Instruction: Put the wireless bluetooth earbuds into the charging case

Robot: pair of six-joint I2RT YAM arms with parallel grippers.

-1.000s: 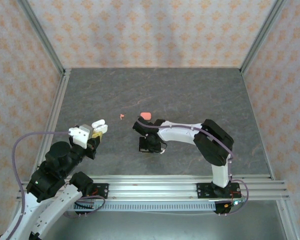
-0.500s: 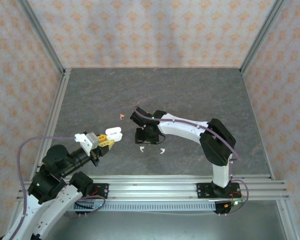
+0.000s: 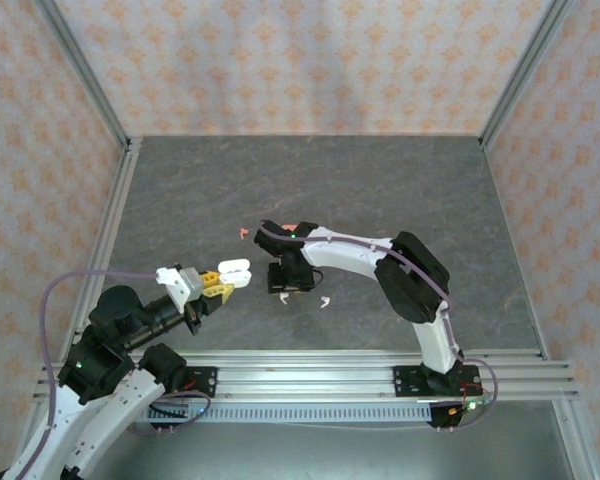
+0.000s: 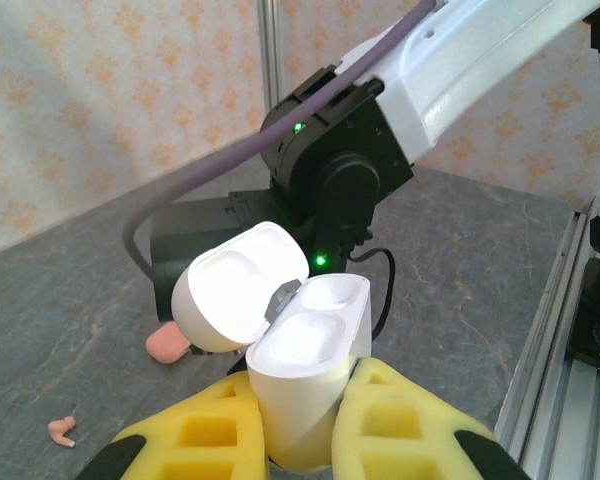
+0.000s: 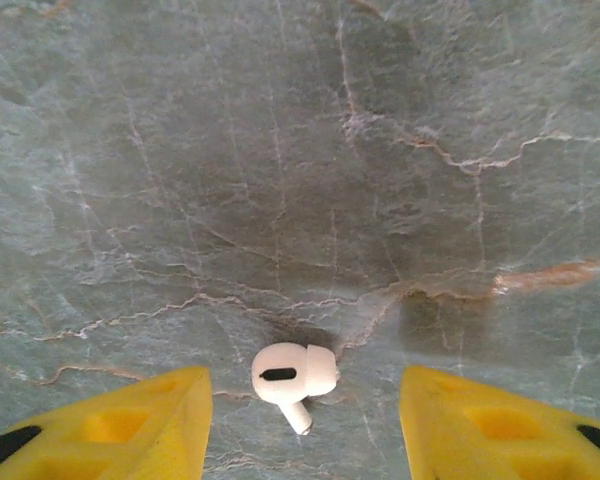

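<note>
My left gripper (image 4: 305, 445) is shut on the white charging case (image 4: 310, 350), held upright with its lid (image 4: 238, 290) flipped open to the left and both sockets empty. From above, that case (image 3: 234, 271) hangs left of centre over the table. My right gripper (image 5: 302, 400) points straight down and is open, with a white earbud (image 5: 293, 375) lying on the table between its yellow fingers, touching neither. The right gripper (image 3: 286, 280) is just right of the case. A second white earbud (image 3: 323, 303) lies to its right. A tiny coral earbud (image 3: 244, 233) lies farther back.
A coral case (image 4: 167, 343) rests on the dark stone table behind the right wrist, partly hidden from above. The coral earbud (image 4: 62, 430) lies left of it. Aluminium rails (image 3: 330, 365) run along the near edge, and patterned walls close off the other three sides.
My right gripper has opened over a white earbud on the table. The left arm has carried the open case rightward, toward the middle.
</note>
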